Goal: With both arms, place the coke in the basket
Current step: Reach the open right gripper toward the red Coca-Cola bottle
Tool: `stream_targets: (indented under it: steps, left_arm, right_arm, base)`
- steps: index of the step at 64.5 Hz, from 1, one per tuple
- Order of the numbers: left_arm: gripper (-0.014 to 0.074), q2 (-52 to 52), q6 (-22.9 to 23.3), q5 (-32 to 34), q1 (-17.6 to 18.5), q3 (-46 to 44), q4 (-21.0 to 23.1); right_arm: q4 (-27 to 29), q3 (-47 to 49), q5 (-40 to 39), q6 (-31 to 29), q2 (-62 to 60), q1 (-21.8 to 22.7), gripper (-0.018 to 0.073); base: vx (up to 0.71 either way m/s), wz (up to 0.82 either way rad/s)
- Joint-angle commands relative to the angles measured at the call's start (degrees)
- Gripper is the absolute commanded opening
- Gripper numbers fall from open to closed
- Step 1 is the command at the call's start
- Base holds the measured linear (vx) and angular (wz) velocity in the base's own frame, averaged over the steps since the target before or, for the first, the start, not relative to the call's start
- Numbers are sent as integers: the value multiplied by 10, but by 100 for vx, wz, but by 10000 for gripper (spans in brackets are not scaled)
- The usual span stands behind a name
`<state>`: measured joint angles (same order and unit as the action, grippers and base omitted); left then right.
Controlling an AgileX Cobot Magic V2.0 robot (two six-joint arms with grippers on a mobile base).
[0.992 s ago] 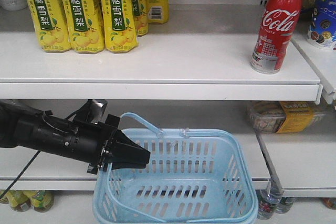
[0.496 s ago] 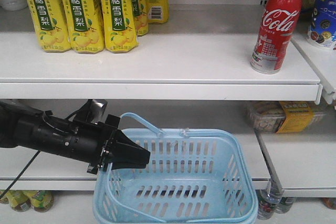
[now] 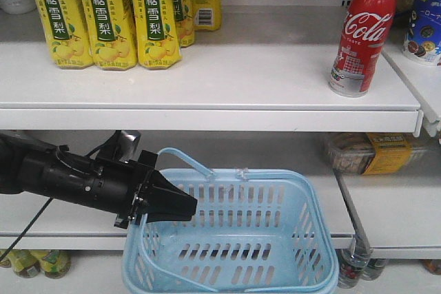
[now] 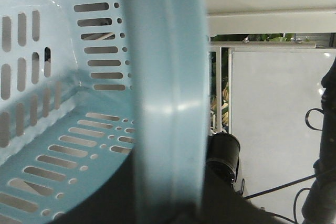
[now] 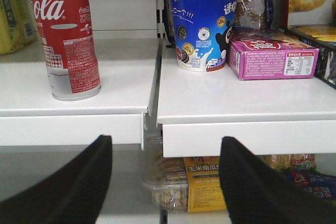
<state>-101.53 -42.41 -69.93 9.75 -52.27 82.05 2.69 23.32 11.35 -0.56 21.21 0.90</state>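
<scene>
far left, up above the basket [image 3: 303,182]: yellow pear drink bottles [image 3: 103,15] on the white shelf [image 3: 241,77]. they're not part of the job.

the left claw [image 3: 182,204] is at the basket's left rim, pressed together on it. in the left wrist view the blue rim [image 4: 168,103] runs right thru the claw. i think it's holding the basket up w/ the open side on top. there's no bottle in the basket.

the coke [image 3: 362,32] stands upright on the white shelf, above the basket & off to its right, near the shelf's right end. nothing touches it.

the right claw [image 5: 167,150] shows only in its own wrist view. it's spread wide w/ nothing btwn the fingers [image 5: 79,182]. there the coke [image 5: 65,35] is up & to the left, well apart from the claw. can't tell how this claw sits vs the basket.

how far along: the basket part looks done, it's held & ready. the coke part isn't started. what's left, i think: the right claw goes to the coke, pinches it, lifts it off the shelf, brings it down over the basket & lets go. that's most of the job, so it's early.
</scene>
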Motion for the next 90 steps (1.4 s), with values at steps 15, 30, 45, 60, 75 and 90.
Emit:
stream_targets:
  steps: [15, 30, 45, 60, 75, 90]
  left_arm:
    - [-6, 26, -17, 6, 2, -12, 44]
    - [-6, 26, -17, 6, 2, -12, 44]
    - [-6, 26, -17, 6, 2, -12, 44]
    - [-6, 26, -17, 6, 2, -12, 44]
    - [-6, 26, -17, 6, 2, -12, 44]
    - [-6, 26, -17, 6, 2, -12, 44]
  right_arm:
    - [19, 40, -13, -6, 13, -10, 561]
    - [29, 140, 11, -34, 73, -81, 561]
    - [29, 229, 3, -52, 160, -108, 561]
    - [27, 318, -3, -52, 254, -109, 561]
    - [31, 382, 22, -52, 314, -109, 561]
    - [30, 395, -4, -55, 322, -121, 561]
  base:
    - [0, 0]
    - [0, 0]
    - [0, 0]
    - [0, 0]
    - [0, 0]
    - [0, 0]
